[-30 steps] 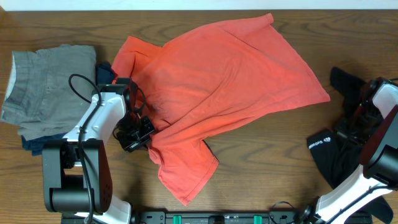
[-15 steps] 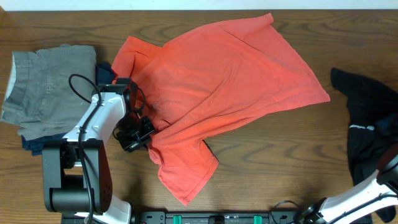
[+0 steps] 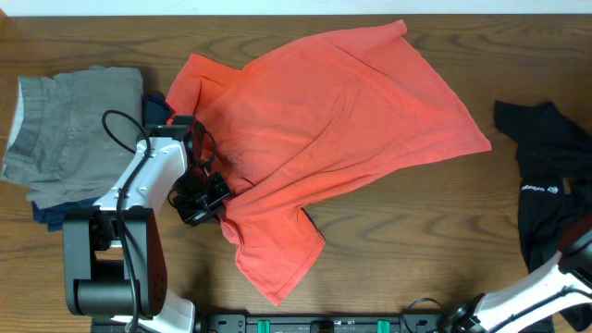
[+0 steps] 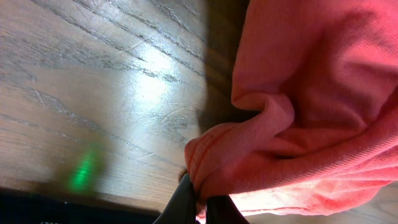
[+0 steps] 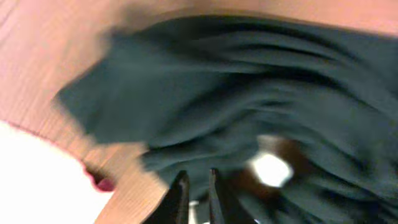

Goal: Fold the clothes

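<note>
Coral-red T-shirt [image 3: 342, 120] lies crumpled, nothing folded; my left pincer [image 4: 199, 200] pinches its edge, right pincer [image 5: 198, 186] closed at black garment [image 3: 546, 157].

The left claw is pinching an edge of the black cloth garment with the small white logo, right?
No. The left gripper is shut on an edge of the coral-red cloth T-shirt, as the left wrist view shows. The black garment with the white logo lies apart, far to the right.
</note>
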